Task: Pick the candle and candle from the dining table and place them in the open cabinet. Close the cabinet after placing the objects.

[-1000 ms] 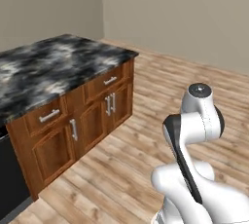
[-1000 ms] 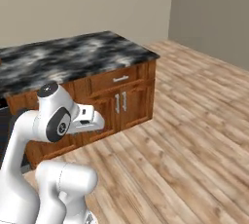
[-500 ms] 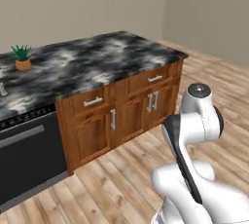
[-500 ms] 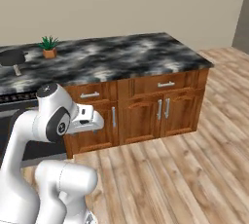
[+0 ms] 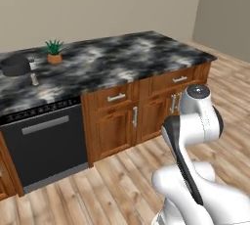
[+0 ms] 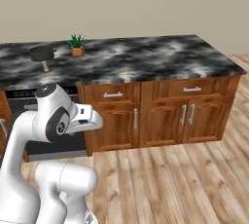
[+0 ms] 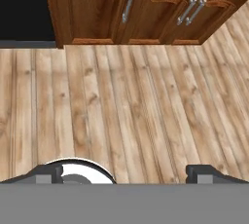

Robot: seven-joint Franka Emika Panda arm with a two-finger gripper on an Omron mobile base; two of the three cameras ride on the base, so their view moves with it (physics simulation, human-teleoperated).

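The dining table (image 5: pixel 146 55) (image 6: pixel 160 57) has a black marbled top over brown wooden fronts and stands across the room ahead of me. Near its left end a small pale upright thing (image 5: pixel 34 78) (image 6: pixel 45 65) stands beside a dark round pot (image 5: pixel 14 65); it is too small to tell whether it is a candle. The cabinet is out of view. My gripper (image 7: pixel 126 174) hangs open over the plank floor in front of the table's wooden doors (image 7: pixel 97 9), with nothing between its fingertips (image 7: pixel 48 172). The arm is folded close above the base.
A small potted plant (image 5: pixel 53 53) (image 6: pixel 76 44) stands on the table top. A black dishwasher front (image 5: pixel 46 146) sits under the left part, beside low drawers and doors with silver handles (image 6: pixel 192 89). Wooden floor (image 6: pixel 185 179) lies between me and the table.
The whole picture has shifted, so the base has moved: the table's left part with plant, pot and dishwasher has come into view. The arm holds the same folded pose, gripper still open.
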